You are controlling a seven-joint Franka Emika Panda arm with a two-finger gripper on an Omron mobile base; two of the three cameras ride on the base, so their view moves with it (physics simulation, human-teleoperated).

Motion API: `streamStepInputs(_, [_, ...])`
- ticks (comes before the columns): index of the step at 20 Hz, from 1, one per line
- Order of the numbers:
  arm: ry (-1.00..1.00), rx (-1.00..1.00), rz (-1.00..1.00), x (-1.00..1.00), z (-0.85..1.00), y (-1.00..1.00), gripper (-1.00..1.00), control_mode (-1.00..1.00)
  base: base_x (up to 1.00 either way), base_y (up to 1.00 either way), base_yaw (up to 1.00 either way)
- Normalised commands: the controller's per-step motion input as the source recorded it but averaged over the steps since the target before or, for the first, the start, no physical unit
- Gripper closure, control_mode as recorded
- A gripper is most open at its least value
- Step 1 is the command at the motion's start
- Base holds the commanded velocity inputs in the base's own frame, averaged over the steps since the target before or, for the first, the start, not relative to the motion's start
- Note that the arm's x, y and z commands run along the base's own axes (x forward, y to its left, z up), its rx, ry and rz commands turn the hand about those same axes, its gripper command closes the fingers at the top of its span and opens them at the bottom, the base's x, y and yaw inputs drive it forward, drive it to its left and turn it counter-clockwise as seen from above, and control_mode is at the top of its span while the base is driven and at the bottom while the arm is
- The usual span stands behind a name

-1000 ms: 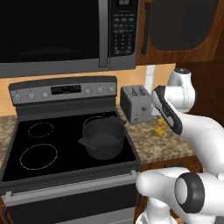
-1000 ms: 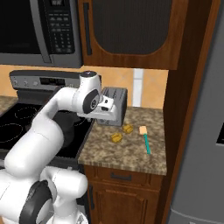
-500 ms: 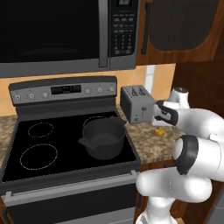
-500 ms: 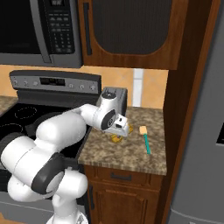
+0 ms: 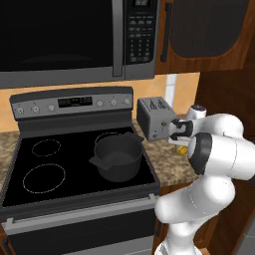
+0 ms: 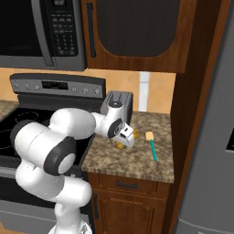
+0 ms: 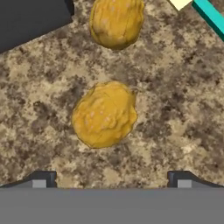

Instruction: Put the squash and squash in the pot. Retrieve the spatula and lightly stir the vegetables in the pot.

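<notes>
On the speckled granite counter (image 7: 175, 113), mid-frame, we should centre our spread-apart gripper (image 7: 109, 179) over the nearer lumpy yellow-orange squash (image 7: 104, 114) before closing.

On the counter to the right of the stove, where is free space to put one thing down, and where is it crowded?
Free granite counter lies along the front edge, in front of the squash and spatula, and behind the spatula toward the wall. It is crowded around the toaster, where the open gripper hovers over the two squash pieces. On the stove, the left burners beside the pot are bare.
</notes>
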Motion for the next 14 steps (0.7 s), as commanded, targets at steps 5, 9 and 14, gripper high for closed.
streamStepInputs(5, [0.0, 0.0, -0.15, 0.36, -0.22, 0.0, -1.0, -1.0, 0.0, 0.0, 0.0])
streamStepInputs(9, [0.0, 0.0, -0.09, 0.39, -0.32, 0.0, -1.0, -1.0, 0.0, 0.0, 0.0])
streamStepInputs(14, [0.0, 0.0, -0.01, 0.17, -0.12, -0.01, -1.0, -1.0, 0.0, 0.0, 0.0])
